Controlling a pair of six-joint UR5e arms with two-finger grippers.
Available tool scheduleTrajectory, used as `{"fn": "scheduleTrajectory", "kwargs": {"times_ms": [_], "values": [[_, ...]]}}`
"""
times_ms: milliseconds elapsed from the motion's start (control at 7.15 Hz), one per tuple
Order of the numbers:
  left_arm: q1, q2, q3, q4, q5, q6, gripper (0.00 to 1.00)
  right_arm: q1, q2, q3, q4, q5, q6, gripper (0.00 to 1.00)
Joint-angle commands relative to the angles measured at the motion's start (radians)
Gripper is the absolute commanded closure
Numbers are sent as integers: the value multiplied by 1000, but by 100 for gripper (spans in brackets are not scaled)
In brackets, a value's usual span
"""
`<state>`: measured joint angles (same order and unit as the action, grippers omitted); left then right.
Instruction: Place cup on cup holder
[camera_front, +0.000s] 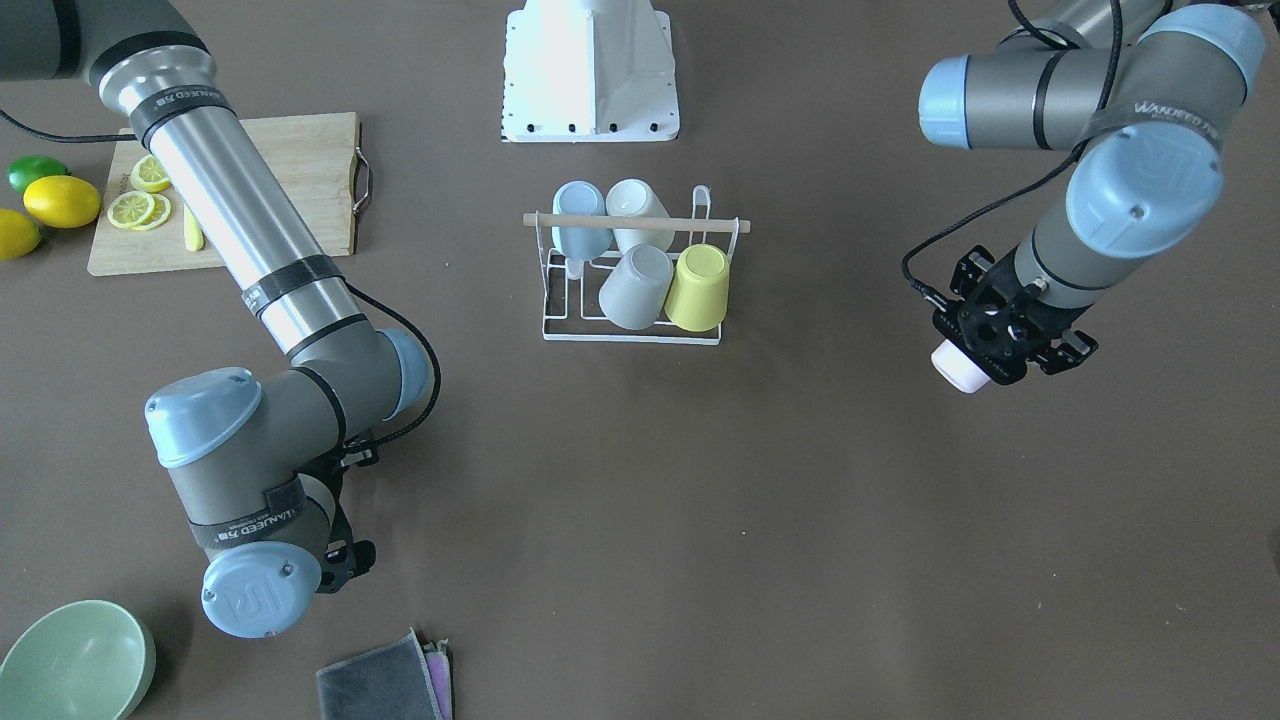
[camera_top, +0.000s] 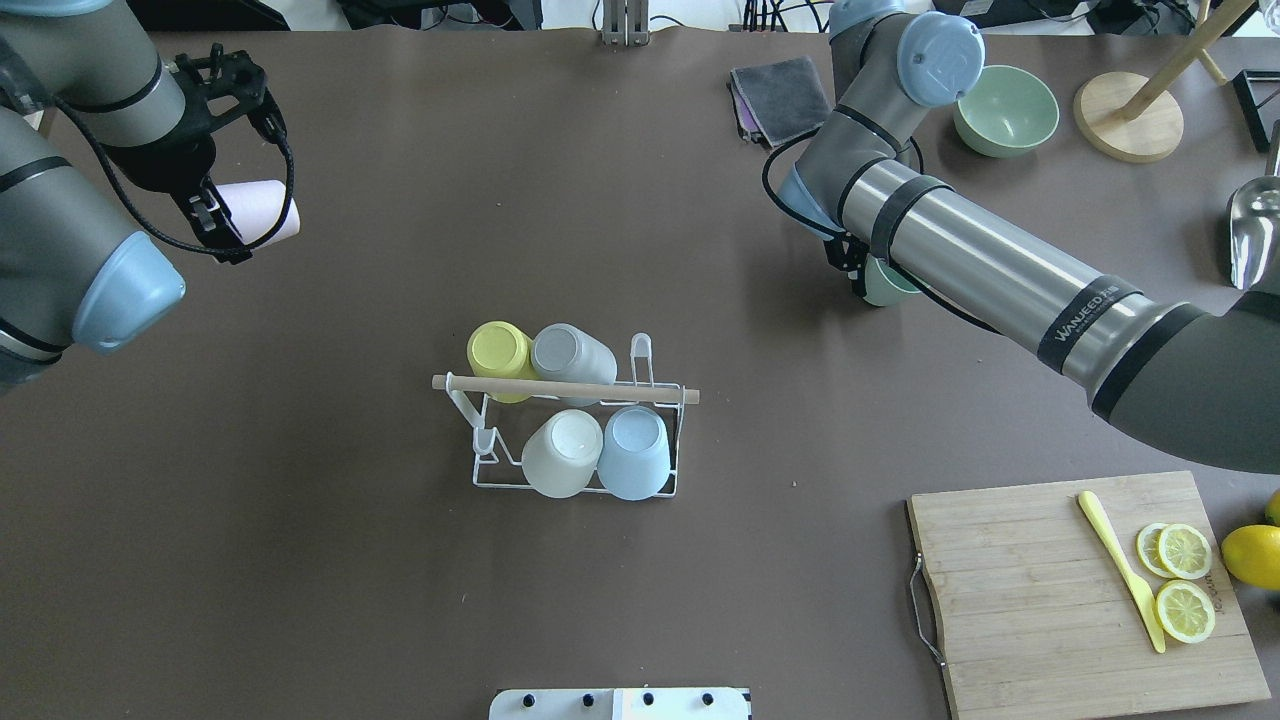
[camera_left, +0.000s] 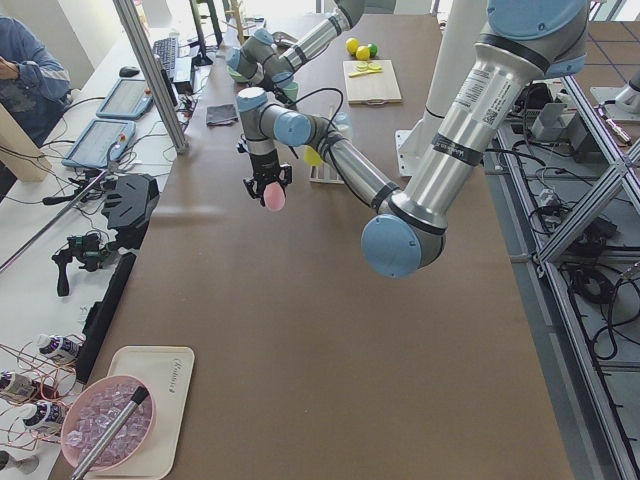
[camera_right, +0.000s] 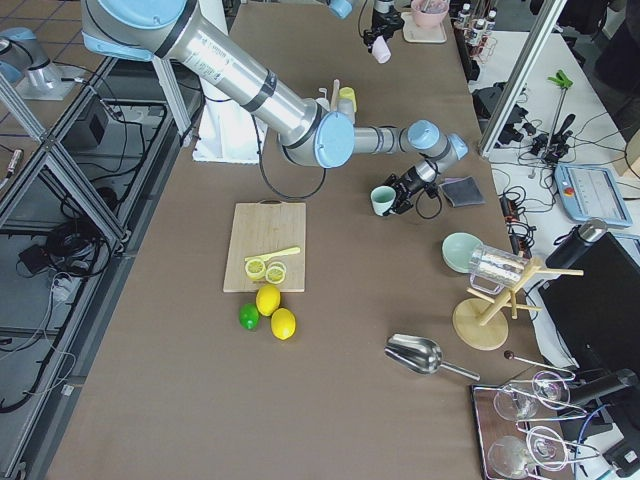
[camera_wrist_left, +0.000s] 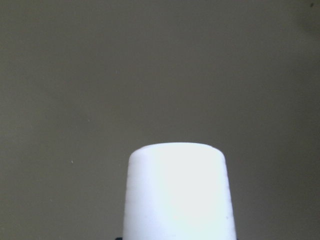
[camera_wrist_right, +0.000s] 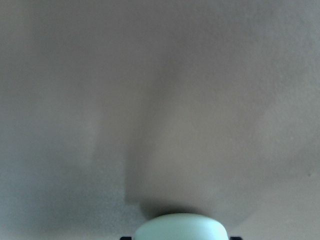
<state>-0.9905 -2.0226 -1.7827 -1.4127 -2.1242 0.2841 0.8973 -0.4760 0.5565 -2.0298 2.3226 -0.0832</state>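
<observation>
Since left gripper (camera_top: 232, 222) squeezes a pale pink cup (camera_top: 268, 208) and right gripper (camera_top: 858, 278) a green cup (camera_top: 888, 284), either could bump the crowded white wire cup holder (camera_top: 565, 389).

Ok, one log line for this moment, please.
left gripper: shut on pink cup | right gripper: shut on green cup | cup holder: four cups hung, both held cups away from it

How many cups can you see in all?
6. Four sit on the cup holder: yellow, grey, white, blue. The left hand holds a pink one, the right hand a green one.
</observation>
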Motion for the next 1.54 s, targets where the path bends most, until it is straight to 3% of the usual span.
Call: {"fn": "scheduleTrajectory", "kwargs": {"times_ms": [0, 280, 699, 1119, 1259, 1399], "values": [[0, 74, -67, -292, 0, -23, 28, 20, 16, 2, -30, 1, -9, 100], [4, 168, -107, -659, 21, -60, 28, 49, 40, 20, -70, 7, -9, 100], [73, 182, -106, -878, 24, -104, 28, 101, 39, 132, -55, 21, 0, 100], [166, 223, -148, -1159, 95, -230, 28, 111, 19, 288, 113, 11, 142, 100], [200, 247, -152, -1271, 156, -288, 28, 114, 8, 304, 210, 11, 214, 100], [231, 277, -159, -1383, 217, -354, 28, 114, -42, 388, 280, 9, 259, 100]]}}
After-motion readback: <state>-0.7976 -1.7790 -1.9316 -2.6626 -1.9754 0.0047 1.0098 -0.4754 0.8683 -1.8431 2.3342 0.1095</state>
